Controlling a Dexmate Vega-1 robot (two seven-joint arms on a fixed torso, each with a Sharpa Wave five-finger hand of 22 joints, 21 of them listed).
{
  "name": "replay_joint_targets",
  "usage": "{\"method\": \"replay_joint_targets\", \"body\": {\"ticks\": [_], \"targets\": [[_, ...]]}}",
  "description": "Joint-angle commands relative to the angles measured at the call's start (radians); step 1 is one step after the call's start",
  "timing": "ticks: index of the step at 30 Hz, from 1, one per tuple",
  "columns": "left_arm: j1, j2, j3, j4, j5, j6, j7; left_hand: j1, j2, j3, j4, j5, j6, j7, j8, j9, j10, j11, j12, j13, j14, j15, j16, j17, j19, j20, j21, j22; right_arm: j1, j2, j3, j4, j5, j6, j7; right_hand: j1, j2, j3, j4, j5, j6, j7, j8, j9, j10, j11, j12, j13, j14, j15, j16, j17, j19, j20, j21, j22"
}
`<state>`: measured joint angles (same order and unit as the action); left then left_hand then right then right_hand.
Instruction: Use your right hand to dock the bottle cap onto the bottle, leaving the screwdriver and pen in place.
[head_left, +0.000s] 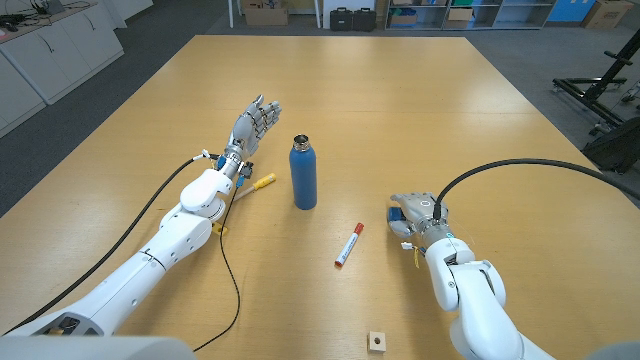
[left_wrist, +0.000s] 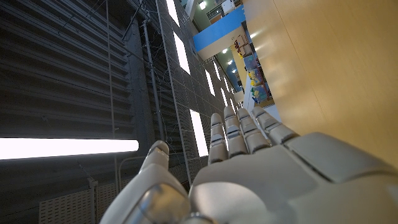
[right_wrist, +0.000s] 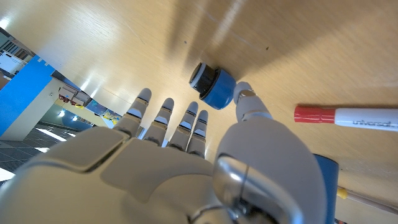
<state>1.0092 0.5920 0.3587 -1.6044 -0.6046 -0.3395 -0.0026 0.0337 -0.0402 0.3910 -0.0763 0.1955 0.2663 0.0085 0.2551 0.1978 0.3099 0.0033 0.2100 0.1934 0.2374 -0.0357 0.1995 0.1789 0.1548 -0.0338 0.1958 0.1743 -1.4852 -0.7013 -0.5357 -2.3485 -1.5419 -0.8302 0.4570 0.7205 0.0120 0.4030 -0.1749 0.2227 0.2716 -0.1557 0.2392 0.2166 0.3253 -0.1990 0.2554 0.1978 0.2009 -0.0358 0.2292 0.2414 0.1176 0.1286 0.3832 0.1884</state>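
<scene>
- Looks like the grab step: the right hand (head_left: 415, 213) sits low over the wooden table (head_left: 420, 110), fingers spread and holding nothing, right at the small blue bottle cap with a black end (right_wrist: 212, 85). In the right wrist view the cap lies on its side on the wood, just past the fingertips (right_wrist: 168, 107), thumb tip right beside it.
- In the head view the cap is mostly tucked under that hand, just a bit of blue peeking out.
- The tall blue metal bottle with an open dark neck (head_left: 303, 172) stands upright, well to the left of the right hand.
- Next move, I'd guess: close around the cap, lift, carry it over and come down onto the neck straight, or the bottle could tip.
- Watch out for the red-capped white marker pen (head_left: 348, 244), lying between hand and bottle, a bit nearer the robot. Going high clears it.
- The yellow-handled screwdriver (head_left: 260, 182) lies left of the bottle, near the left hand (head_left: 253, 122), which is empty, fingers straight.
- Plenty of open wood beyond the bottle, edges far off.
</scene>
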Motion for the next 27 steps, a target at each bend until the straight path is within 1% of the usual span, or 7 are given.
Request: {"method": "replay_joint_targets", "body": {"ticks": [1,10,17,21,23,25,27], "targets": [[0.005,0.003,-0.003,-0.003,-0.004,0.001,0.002,-0.001,0.005,0.004,-0.006,-0.006,0.007,0.001,-0.003,0.002,0.007,-0.001,-0.001,0.001,0.009,-0.002,0.000,0.006,0.000,0.000,0.000,0.004,-0.021,0.048,0.016,0.025,-0.057,0.033,0.001,0.012,-0.001,0.006,0.002,0.007,0.014,-0.001,0.008,0.002,0.015,0.000,0.008,0.003,0.014,-0.008,0.008,0.003,0.009,0.004,0.001,0.001],[0.003,0.005,0.000,-0.008,0.001,0.004,0.000,-0.001,0.005,0.004,-0.006,-0.007,0.008,0.000,-0.003,0.002,0.009,0.000,-0.001,0.001,0.009,-0.003,0.000,0.006,0.000,0.000,0.000,0.004,-0.038,0.070,0.032,0.037,-0.066,0.058,-0.025,0.017,-0.001,0.009,0.006,0.008,0.025,-0.009,0.012,0.002,0.028,-0.006,0.010,0.003,0.025,-0.014,0.011,0.004,0.017,0.002,0.001,0.001],[0.006,0.006,0.002,-0.011,0.001,0.005,0.000,-0.002,0.006,0.004,-0.007,-0.007,0.009,-0.002,-0.004,0.002,0.007,-0.001,-0.002,0.001,0.008,-0.004,-0.001,0.006,0.000,0.001,0.000,0.004,-0.037,0.089,0.027,0.069,-0.104,0.068,-0.050,0.019,-0.001,0.011,0.008,0.009,0.030,-0.014,0.014,0.002,0.036,-0.007,0.011,0.003,0.033,-0.017,0.013,0.005,0.028,0.000,0.004,0.001],[0.009,0.006,0.000,-0.012,0.001,0.004,0.001,-0.002,0.006,0.004,-0.007,-0.007,0.009,-0.002,-0.004,0.002,0.009,-0.001,-0.002,0.001,0.008,-0.003,-0.001,0.006,0.000,0.001,0.000,0.004,-0.035,0.097,0.025,0.083,-0.125,0.074,-0.054,0.023,0.001,0.013,0.012,0.010,0.067,-0.035,0.030,0.003,0.062,-0.014,0.016,0.002,0.063,-0.032,0.024,0.007,0.046,-0.007,0.007,0.001],[0.010,0.007,0.000,-0.012,0.000,0.004,0.002,-0.002,0.006,0.004,-0.008,-0.007,0.009,0.000,-0.004,0.002,0.008,-0.002,-0.002,0.001,0.008,-0.003,-0.001,0.006,0.000,0.001,0.000,0.004,-0.034,0.102,0.025,0.089,-0.134,0.077,-0.056,0.024,0.002,0.014,0.013,0.010,0.069,-0.034,0.031,0.003,0.066,-0.015,0.017,0.002,0.070,-0.038,0.027,0.007,0.049,-0.008,0.007,0.001],[0.010,0.007,0.000,-0.011,-0.001,0.004,0.001,-0.002,0.006,0.004,-0.008,-0.007,0.009,0.000,-0.004,0.002,0.008,-0.002,-0.003,0.001,0.008,-0.003,-0.001,0.006,0.000,0.002,0.000,0.004,-0.033,0.105,0.025,0.095,-0.138,0.080,-0.065,0.028,0.001,0.015,0.014,0.010,0.090,-0.038,0.040,0.003,0.084,-0.016,0.020,0.002,0.084,-0.048,0.031,0.008,0.059,-0.010,0.009,0.001],[0.011,0.007,0.000,-0.010,-0.002,0.005,0.001,-0.002,0.006,0.004,-0.008,-0.007,0.010,-0.001,-0.004,0.002,0.009,-0.002,-0.002,0.001,0.008,-0.004,-0.001,0.006,0.000,0.001,0.000,0.004,-0.034,0.107,0.026,0.100,-0.140,0.081,-0.080,0.032,0.003,0.018,0.014,0.011,0.102,-0.048,0.045,0.003,0.100,-0.017,0.023,0.003,0.099,-0.054,0.036,0.008,0.070,-0.015,0.011,0.001]]}}
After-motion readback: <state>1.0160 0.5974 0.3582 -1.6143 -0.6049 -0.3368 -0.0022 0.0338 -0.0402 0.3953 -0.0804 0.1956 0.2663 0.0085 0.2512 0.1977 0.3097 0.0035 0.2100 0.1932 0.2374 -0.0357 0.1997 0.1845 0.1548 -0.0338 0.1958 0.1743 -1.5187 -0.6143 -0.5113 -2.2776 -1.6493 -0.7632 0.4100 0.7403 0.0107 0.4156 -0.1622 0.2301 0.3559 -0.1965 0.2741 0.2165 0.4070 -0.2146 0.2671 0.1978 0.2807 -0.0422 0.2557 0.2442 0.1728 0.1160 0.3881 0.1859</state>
